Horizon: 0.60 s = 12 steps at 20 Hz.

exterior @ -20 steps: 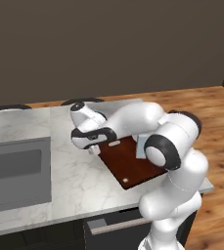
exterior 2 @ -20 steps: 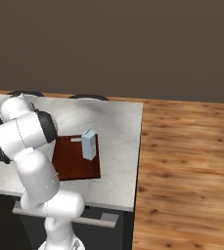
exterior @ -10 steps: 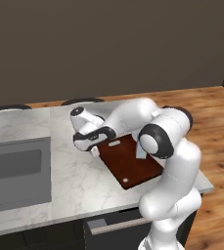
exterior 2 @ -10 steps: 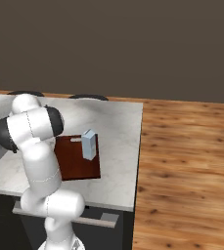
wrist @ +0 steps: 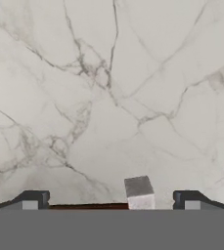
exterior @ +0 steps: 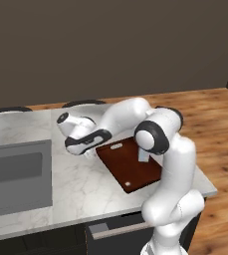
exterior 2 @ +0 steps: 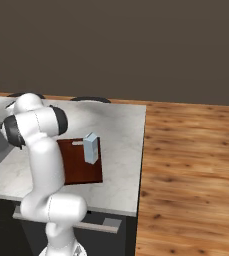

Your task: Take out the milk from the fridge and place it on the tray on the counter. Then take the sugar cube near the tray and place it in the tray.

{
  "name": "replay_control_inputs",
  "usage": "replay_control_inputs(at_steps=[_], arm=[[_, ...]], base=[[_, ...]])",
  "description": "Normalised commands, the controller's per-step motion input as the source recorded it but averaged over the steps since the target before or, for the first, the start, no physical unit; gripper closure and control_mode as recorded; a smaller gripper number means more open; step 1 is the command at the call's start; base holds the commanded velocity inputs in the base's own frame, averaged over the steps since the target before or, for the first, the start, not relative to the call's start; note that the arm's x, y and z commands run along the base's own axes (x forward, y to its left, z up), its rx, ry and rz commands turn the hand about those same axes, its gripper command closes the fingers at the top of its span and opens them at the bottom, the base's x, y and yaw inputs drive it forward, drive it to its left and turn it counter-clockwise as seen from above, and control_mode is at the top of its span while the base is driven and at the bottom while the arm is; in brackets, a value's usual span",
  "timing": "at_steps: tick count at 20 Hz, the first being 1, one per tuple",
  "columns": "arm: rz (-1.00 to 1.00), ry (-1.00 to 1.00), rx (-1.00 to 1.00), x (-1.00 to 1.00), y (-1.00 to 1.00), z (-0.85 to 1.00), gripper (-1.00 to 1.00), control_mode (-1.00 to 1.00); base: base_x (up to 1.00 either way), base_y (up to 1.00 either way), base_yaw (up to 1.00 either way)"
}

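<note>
The milk (exterior 2: 91,147) stands upright on the tray (exterior 2: 78,170). It is a small pale blue carton with a pointed top. From the left side, part of the milk (exterior: 143,155) peeks out from behind the robot's arm.

The tray (exterior: 128,167) is flat and dark red-brown. It lies on the counter (exterior: 80,189), near the right end of it. A pale handle slot shows at the tray's far end and a small pale spot at its near end.

The sugar cube (wrist: 139,192) is a tiny white block. It sits on the bare stone of the counter (wrist: 108,97), just beside the tray's edge, which shows as a thin dark red strip low in the hand view. The cube lies between the two dark fingertips (wrist: 34,199), closer to the right one, and does not touch either.

The gripper (wrist: 111,200) hangs low over the counter with its fingers spread wide. It holds nothing. From the left side, the gripper (exterior: 90,153) is right at the tray's left corner.

A grey sink (exterior: 16,172) is set into the counter, well apart from the tray. A wooden floor (exterior 2: 191,175) lies to the right of the counter.
</note>
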Motion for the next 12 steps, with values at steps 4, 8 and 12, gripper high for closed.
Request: replay_control_inputs(at_steps=[4,8,12], arm=[[0.0,-0.01,-0.17,0.04,0.03,-0.04,-1.0,-1.0],[0.02,0.0,-0.11,0.1,0.0,-0.05,-1.0,-1.0],[0.05,0.0,-0.09,0.03,0.0,-0.06,-1.0,-1.0]], base=[[0.0,0.0,0.0],[0.0,0.0,0.0],[0.0,0.0,0.0]])
